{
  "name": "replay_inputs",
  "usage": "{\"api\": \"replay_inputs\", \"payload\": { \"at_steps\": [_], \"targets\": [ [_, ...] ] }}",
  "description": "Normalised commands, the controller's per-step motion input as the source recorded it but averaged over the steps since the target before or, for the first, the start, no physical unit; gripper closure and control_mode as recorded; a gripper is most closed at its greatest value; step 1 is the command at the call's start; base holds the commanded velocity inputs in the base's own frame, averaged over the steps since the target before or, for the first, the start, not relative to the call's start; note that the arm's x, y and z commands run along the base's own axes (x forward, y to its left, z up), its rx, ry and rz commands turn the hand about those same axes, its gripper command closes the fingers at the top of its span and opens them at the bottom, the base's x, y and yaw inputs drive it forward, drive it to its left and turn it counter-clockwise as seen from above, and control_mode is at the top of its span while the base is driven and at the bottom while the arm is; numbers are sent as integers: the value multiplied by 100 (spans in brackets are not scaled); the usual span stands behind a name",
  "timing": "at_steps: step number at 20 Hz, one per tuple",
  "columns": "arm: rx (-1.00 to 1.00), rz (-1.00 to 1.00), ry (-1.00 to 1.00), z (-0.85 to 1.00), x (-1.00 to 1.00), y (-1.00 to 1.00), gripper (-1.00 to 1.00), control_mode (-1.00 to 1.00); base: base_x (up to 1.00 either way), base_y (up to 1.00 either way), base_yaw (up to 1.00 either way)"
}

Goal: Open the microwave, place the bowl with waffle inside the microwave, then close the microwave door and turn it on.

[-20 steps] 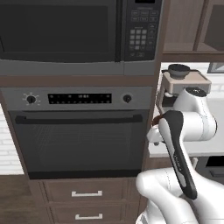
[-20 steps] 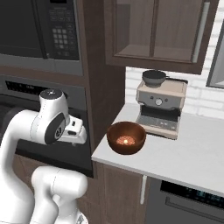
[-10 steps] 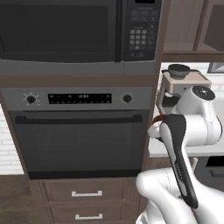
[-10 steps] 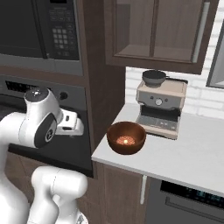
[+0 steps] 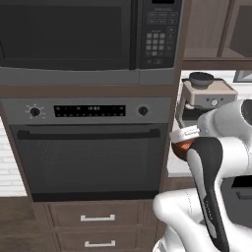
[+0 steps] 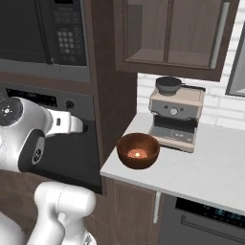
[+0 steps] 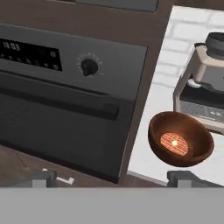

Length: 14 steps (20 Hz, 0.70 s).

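The gripper (image 7: pixel 111 178) is spread wide and holds nothing, hanging in front of the oven (image 7: pixel 65 109). The round, deep, wood-brown bowl (image 7: pixel 181 138) sits on the pale counter (image 6: pixel 210 167) with a small orange ridged waffle (image 7: pixel 174 144) inside, just beside the boxy coffee machine (image 6: pixel 174 117). The glossy dark microwave (image 5: pixel 88 37) is shut above the oven.

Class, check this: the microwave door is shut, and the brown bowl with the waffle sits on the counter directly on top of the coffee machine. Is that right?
Not quite. The microwave door is shut, but the bowl with the waffle sits on the counter in front of the coffee machine, not on top of it. The right base view shows this.
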Motion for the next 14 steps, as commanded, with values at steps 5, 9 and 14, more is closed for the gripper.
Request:
{"api": "replay_inputs", "payload": {
  "at_steps": [5,9,14],
  "targets": [
    [0,-5,-34,67,-3,31,-100,-100,0,0,0],
    [-2,-4,-27,56,-1,35,-100,-100,0,0,0],
    [-2,-6,-24,52,-1,28,-100,-100,0,0,0]
  ]
}}
